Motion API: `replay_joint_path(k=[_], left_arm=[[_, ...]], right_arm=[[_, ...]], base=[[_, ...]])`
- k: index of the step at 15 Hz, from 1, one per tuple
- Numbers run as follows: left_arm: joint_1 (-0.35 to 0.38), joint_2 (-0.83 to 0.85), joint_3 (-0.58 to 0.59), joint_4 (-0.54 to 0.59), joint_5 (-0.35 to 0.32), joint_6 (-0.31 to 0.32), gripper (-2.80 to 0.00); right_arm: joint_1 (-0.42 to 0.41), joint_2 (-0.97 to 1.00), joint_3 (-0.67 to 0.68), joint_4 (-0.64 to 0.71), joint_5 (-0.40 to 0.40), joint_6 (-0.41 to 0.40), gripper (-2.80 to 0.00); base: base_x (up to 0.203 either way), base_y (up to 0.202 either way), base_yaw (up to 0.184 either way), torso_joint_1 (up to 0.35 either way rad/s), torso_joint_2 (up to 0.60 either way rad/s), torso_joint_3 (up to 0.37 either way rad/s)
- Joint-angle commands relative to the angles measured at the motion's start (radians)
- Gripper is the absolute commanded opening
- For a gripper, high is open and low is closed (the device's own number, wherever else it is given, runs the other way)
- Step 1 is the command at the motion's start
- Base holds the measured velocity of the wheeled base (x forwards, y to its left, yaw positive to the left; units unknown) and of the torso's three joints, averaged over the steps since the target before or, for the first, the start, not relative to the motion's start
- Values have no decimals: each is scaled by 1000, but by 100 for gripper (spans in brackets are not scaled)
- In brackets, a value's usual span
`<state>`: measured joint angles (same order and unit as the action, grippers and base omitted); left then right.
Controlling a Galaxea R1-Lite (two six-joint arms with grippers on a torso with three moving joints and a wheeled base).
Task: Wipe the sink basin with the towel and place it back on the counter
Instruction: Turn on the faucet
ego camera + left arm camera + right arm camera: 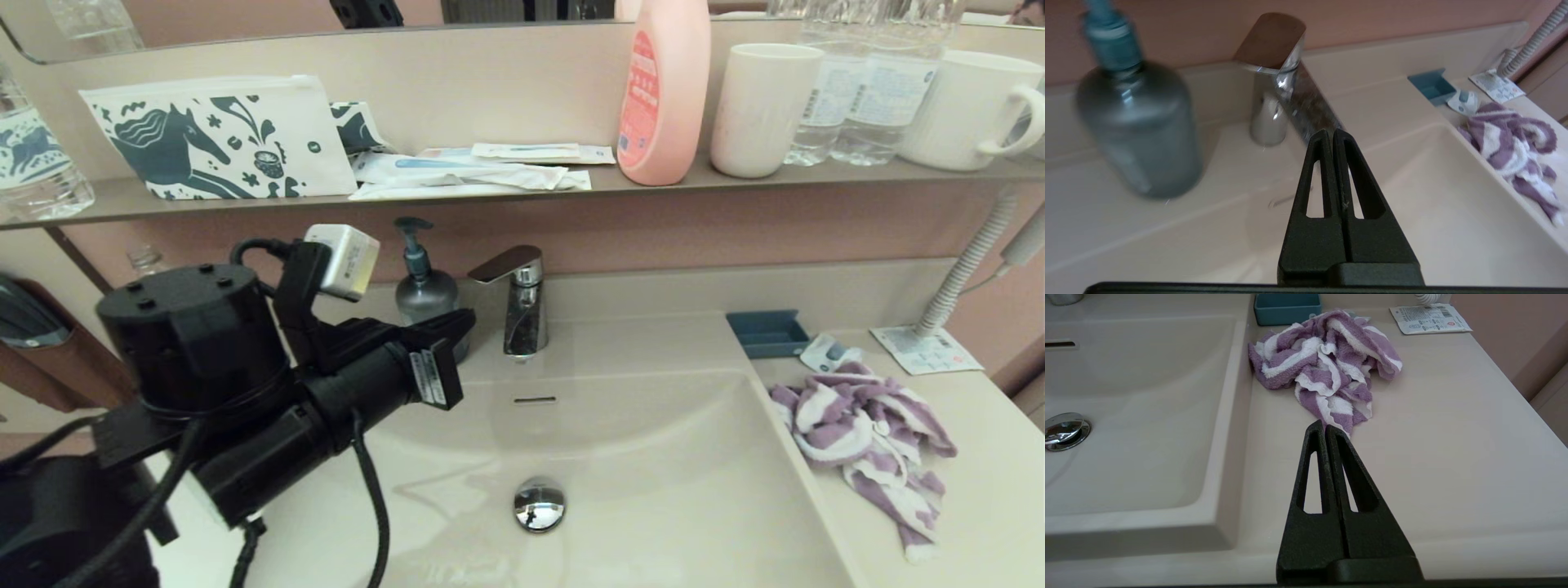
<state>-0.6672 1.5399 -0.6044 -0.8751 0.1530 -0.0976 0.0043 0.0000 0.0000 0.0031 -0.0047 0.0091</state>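
My left gripper hangs above the sink basin near the faucet, fingers pressed together, holding nothing. My right gripper sits low over the counter, fingers likewise pressed together and empty. The towel lies crumpled on the counter beside the basin. The blue tray behind it shows no contents; the basin holds only its drain plug

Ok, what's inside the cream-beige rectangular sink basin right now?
The cream-beige sink basin holds only its chrome round drain plug and overflow slot. The purple-and-white striped towel lies outside on the counter. The black left arm hides the basin's left part.
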Motion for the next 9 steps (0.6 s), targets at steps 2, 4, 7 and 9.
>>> replay_joint_path(k=[2, 4, 7, 9], left_arm=[[-1, 137, -49, -38, 0, -2, -280], [5, 191, -55, -69, -6, -6, -280], [12, 263, -80, -185, -11, 1, -280], [24, 270, -95, -187, -14, 4, -280]], right_arm=[[0, 0, 0, 0, 0, 0, -280], [0, 0, 0, 0, 0, 0, -280], [0, 0, 0, 0, 0, 0, -280], [0, 0, 0, 0, 0, 0, -280]], base=[[0, 0, 0, 0, 0, 0], [0, 0, 0, 0, 0, 0], [0, 0, 0, 0, 0, 0], [0, 0, 0, 0, 0, 0]])
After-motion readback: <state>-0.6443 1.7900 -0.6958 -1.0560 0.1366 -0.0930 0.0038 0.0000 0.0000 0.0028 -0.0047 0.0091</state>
